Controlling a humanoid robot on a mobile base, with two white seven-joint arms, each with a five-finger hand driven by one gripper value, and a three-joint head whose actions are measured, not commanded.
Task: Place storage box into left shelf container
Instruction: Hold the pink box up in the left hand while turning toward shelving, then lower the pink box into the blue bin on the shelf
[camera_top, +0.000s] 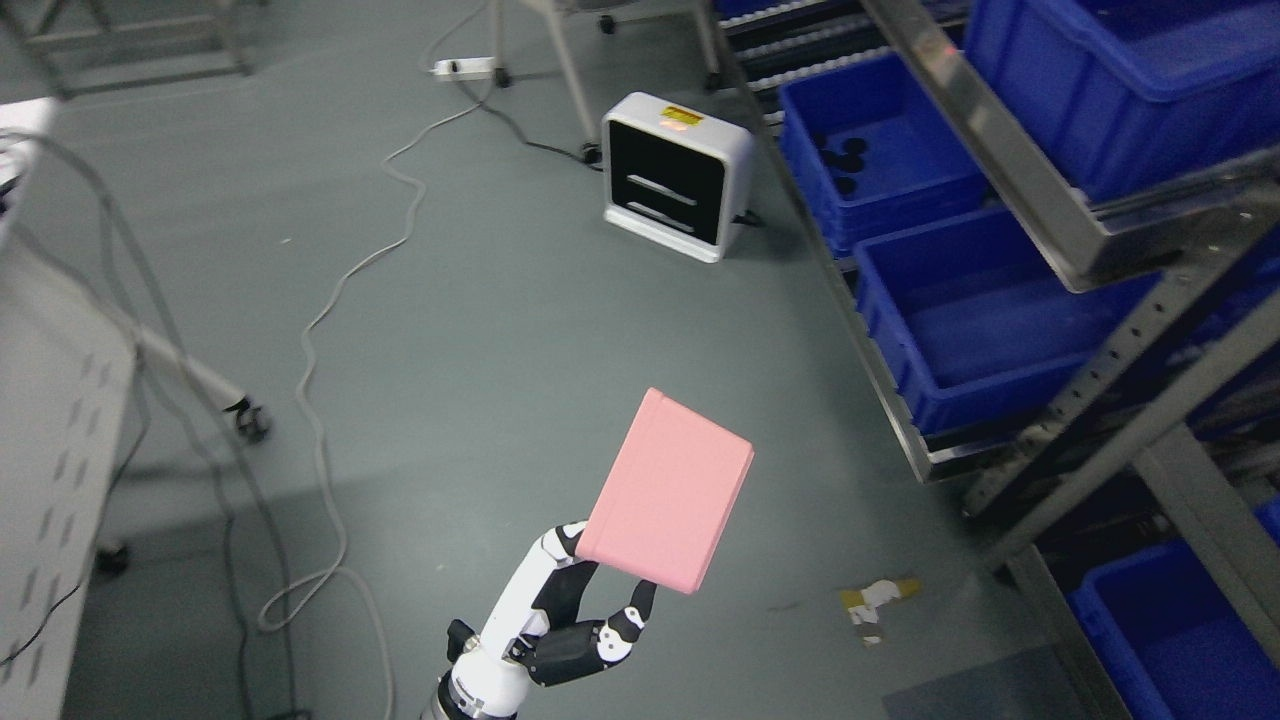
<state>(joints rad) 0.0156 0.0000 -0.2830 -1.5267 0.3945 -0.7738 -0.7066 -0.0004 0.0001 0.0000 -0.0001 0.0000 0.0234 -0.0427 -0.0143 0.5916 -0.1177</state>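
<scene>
Head view, left hand (575, 620), fingers (640, 605) pinching pink storage box's (668, 490) lower edge, box tilted above them

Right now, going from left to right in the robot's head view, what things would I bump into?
White cart → cable → left hand → pink storage box → tape scrap → blue bins on the shelf.

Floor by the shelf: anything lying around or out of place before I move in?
Yes. A small scrap of yellowish and white debris lies on the floor near the shelf leg, looking like crumpled tape or litter. A white cable snakes loosely across the floor. The left hand holds the pink storage box tilted.
</scene>
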